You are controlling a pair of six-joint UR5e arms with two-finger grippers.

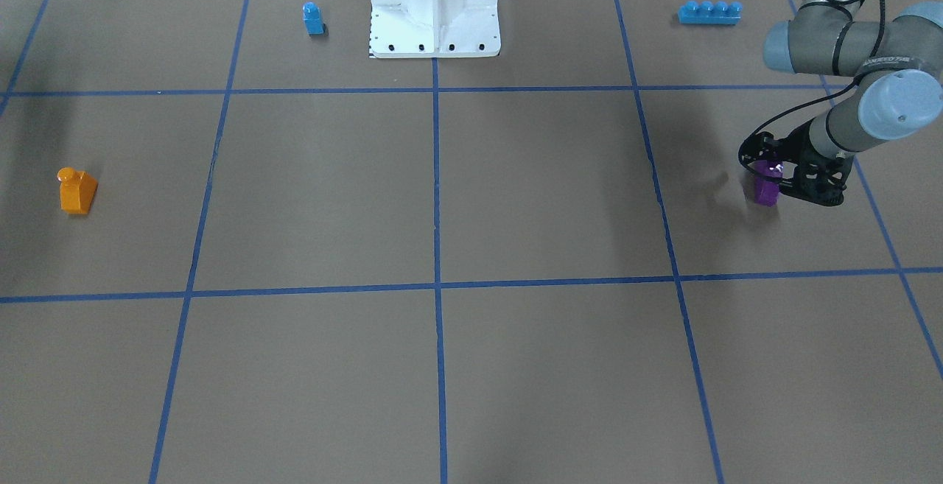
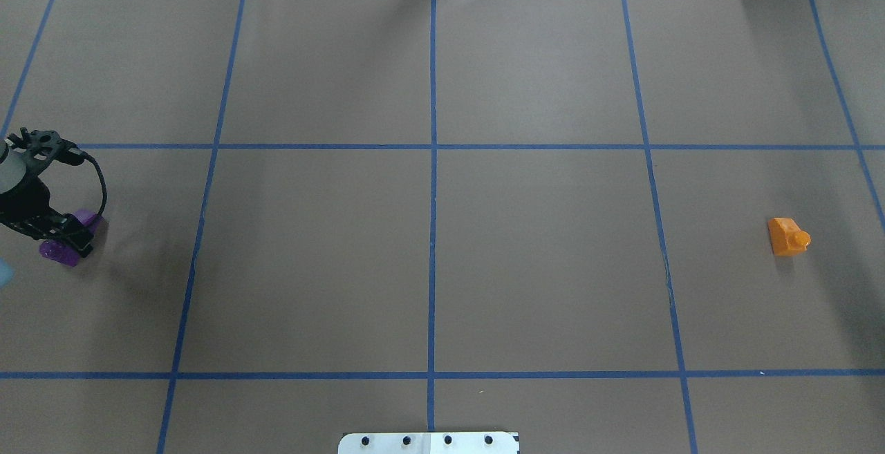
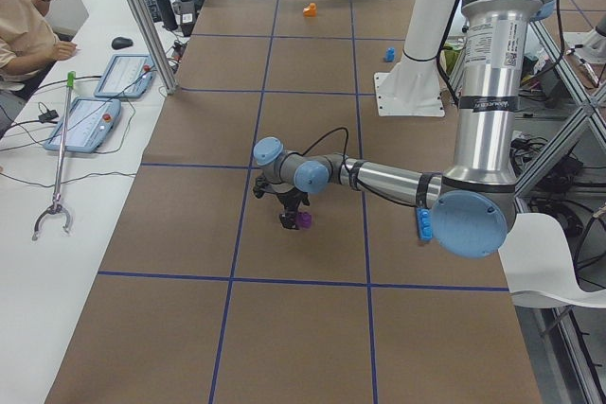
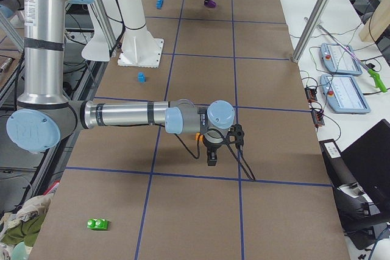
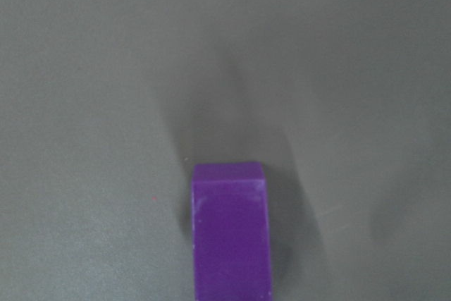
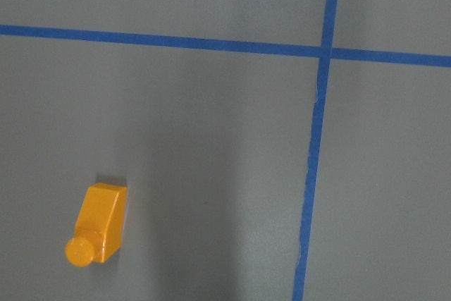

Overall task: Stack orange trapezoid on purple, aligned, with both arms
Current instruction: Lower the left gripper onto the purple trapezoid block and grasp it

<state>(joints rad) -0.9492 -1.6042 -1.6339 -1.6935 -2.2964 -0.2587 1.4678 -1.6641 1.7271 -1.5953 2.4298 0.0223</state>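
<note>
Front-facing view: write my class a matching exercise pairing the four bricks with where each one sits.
Things:
1. orange trapezoid
2. purple brick
3. small blue brick
4. long blue brick

Places:
a. at the left gripper
b. just left of the white base
c. far left of the view, alone
d. top of the view, right of the base

Pairs: 1-c, 2-a, 3-b, 4-d

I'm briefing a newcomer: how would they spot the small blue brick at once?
Start at the robot's white base plate. The small blue brick stands beside it, on the robot's right. Unlike the long blue brick opposite, it has one stud.
</note>
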